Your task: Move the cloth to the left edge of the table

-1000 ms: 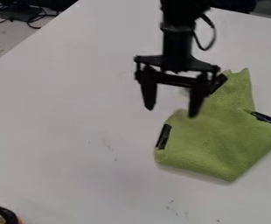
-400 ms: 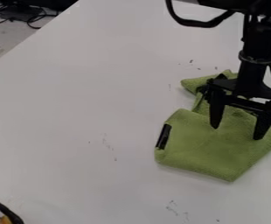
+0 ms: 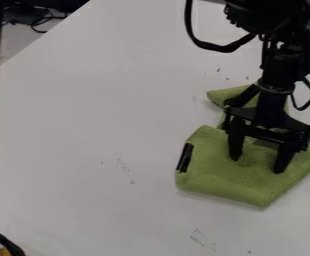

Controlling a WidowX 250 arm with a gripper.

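The cloth lies at the right of the frame, a fuzzy olive green with a wide, angular lower part and a narrower piece going up to a pointed flap. A black strip sits by its left edge, and the surface has soft wrinkles. Over it hangs the gripper, its jaws spread apart with green cloth visible between them.
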